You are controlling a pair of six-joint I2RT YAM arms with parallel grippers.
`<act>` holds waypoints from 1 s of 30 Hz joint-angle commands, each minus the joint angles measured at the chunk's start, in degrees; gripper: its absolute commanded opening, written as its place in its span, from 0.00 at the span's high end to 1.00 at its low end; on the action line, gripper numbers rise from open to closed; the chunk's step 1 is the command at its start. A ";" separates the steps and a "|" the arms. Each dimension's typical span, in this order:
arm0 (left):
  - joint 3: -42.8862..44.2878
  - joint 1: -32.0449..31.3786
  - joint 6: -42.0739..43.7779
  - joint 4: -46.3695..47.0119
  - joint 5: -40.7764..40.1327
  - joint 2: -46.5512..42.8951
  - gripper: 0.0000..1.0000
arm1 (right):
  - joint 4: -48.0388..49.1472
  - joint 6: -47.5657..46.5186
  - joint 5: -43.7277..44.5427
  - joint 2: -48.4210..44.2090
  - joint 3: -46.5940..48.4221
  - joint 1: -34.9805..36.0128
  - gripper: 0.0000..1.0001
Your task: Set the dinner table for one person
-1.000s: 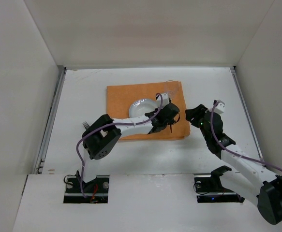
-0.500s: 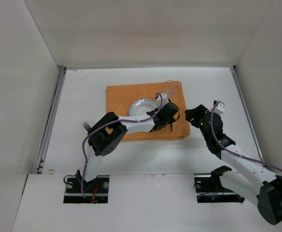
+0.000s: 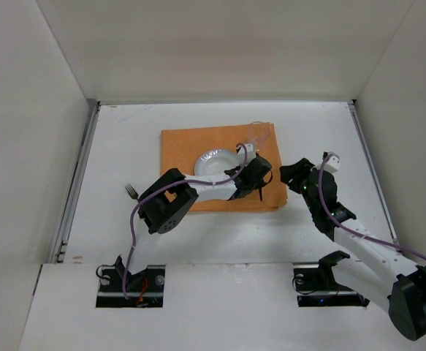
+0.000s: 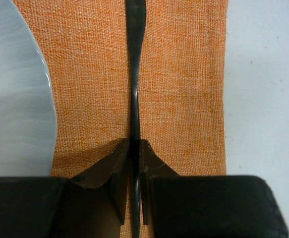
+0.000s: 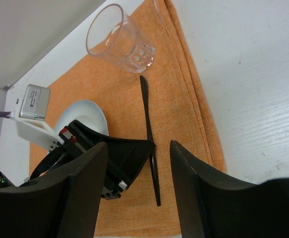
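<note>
My left gripper (image 3: 259, 183) is shut on a thin black utensil (image 4: 134, 74), held edge-on low over the orange mat (image 3: 191, 142), just right of the white plate (image 3: 214, 161). In the left wrist view the jaws pinch the utensil's shaft, with the plate (image 4: 15, 99) to its left and the mat (image 4: 184, 74) under it. The right wrist view shows the utensil (image 5: 148, 114) running from the clear glass (image 5: 117, 39) toward me. My right gripper (image 3: 294, 174) is open and empty beside the mat's right edge. The white dinner table (image 3: 125, 139) carries it all.
A black fork (image 3: 131, 191) lies on the table left of the mat, near the left arm's elbow. The clear glass (image 3: 260, 133) stands at the mat's far right corner. White walls close in the table on three sides.
The left arm's elbow has swung right and toward the mat, uncovering the fork; its gripper stays on the utensil, shifted slightly. The right arm has not moved.
</note>
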 commanded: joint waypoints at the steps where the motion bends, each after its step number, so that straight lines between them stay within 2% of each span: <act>1: 1.43 0.05 -0.79 1.99 -0.14 -1.34 0.86 | 3.92 0.39 -0.65 -0.30 -0.34 -0.20 0.41; 6: -0.85 -0.48 0.00 3.23 -0.67 -5.64 0.72 | 3.65 0.39 -0.12 -0.83 -0.52 -0.46 0.41; 9: -3.22 -0.83 1.40 4.63 -1.90 -10.20 0.69 | 3.56 0.04 0.58 -1.36 -0.52 -0.29 0.41; 14: -9.97 -0.92 5.44 4.81 -5.58 -21.18 0.69 | 3.65 0.04 0.76 -0.66 -0.34 -0.20 0.42; 16: -15.33 -0.39 6.41 3.94 -7.96 -27.24 0.71 | 3.83 -0.14 1.11 -0.57 -0.34 -0.20 0.47; 20: -26.49 2.06 6.42 -2.20 -12.08 -40.15 0.71 | 3.30 -0.31 0.14 0.22 0.44 0.24 0.75; 22: -32.03 4.34 5.54 -8.95 -15.42 -47.80 0.71 | 3.21 -0.58 0.58 0.48 0.62 0.68 0.79; 25: -37.40 8.56 2.39 -22.21 -19.64 -57.04 0.69 | 3.12 -0.67 0.32 1.10 0.71 0.51 0.78; 28: -42.67 14.26 -1.13 -33.22 -20.80 -63.81 0.67 | 3.56 -0.75 0.75 0.58 0.62 0.77 0.67; 30: -46.11 18.66 -2.55 -36.49 -18.88 -66.64 0.66 | 3.83 -0.84 0.76 0.84 0.45 0.77 0.59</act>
